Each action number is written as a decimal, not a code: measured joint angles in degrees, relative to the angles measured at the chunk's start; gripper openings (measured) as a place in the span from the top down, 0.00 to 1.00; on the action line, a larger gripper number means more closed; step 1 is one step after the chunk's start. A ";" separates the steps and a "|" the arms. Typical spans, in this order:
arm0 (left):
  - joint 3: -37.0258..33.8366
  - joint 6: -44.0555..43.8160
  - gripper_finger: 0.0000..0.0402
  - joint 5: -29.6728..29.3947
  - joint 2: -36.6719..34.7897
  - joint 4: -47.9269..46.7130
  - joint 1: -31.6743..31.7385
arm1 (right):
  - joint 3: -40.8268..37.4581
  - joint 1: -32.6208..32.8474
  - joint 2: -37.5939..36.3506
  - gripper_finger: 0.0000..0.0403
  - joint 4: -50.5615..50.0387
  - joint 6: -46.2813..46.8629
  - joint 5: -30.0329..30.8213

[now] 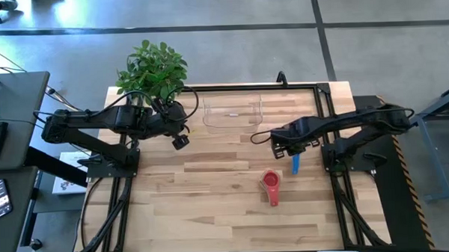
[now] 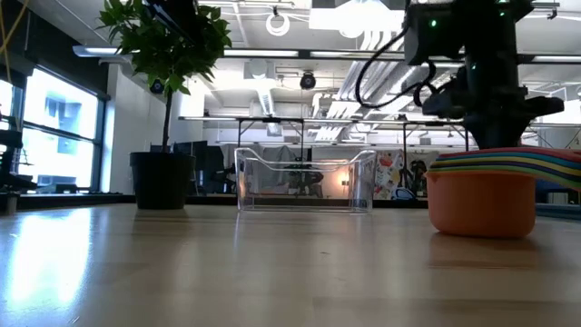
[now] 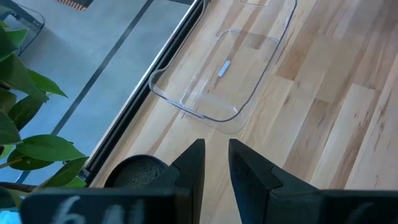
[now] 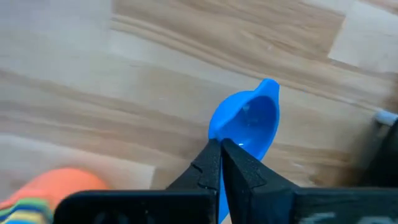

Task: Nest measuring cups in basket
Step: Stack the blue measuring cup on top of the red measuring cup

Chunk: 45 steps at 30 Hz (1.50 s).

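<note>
High view: the right gripper (image 1: 294,159) hangs over the wooden table (image 1: 213,216), pinching a small blue plastic measuring cup (image 1: 295,165), probably to carry it off. The stack of coloured plastic measuring cups (image 1: 271,186) lies just beside it; the clear rectangular plastic basket (image 1: 232,113) sits further off.

Low view: the stack, orange cup (image 2: 481,204) outermost, looks already nested.

Left wrist view: the left gripper (image 3: 214,163) waits empty, fingers slightly parted, aimed at the basket, a dark round plant pot (image 3: 134,174) close by.

Right wrist view: 2 fingers clenched on the blue cup's rim, bowl facing the camera.
</note>
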 joint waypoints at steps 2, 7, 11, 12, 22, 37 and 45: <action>0.00 0.02 0.84 0.00 0.00 0.00 0.00 | 0.00 0.92 -1.24 1.00 0.64 0.91 0.14; 0.00 -0.02 0.84 0.00 0.00 -0.01 -0.01 | 0.87 3.49 -3.53 1.00 1.70 3.25 0.42; 0.00 -0.99 0.84 0.00 0.00 0.01 -0.01 | 5.49 5.55 -3.74 1.00 0.40 3.15 2.69; 0.00 -1.23 0.84 0.00 -0.01 -0.01 -0.01 | 6.91 5.98 -3.74 1.00 -0.15 3.12 3.68; 0.01 -1.50 0.84 0.00 0.00 -0.03 0.00 | 18.90 8.62 -2.11 1.00 -10.25 3.09 7.23; 0.00 -3.52 0.84 -1.54 0.00 -0.56 0.76 | 36.11 16.51 11.57 1.00 -20.63 6.88 3.45; 0.00 -3.50 0.84 -1.09 0.00 -0.46 2.45 | 46.86 20.71 22.03 1.00 -24.04 10.82 0.07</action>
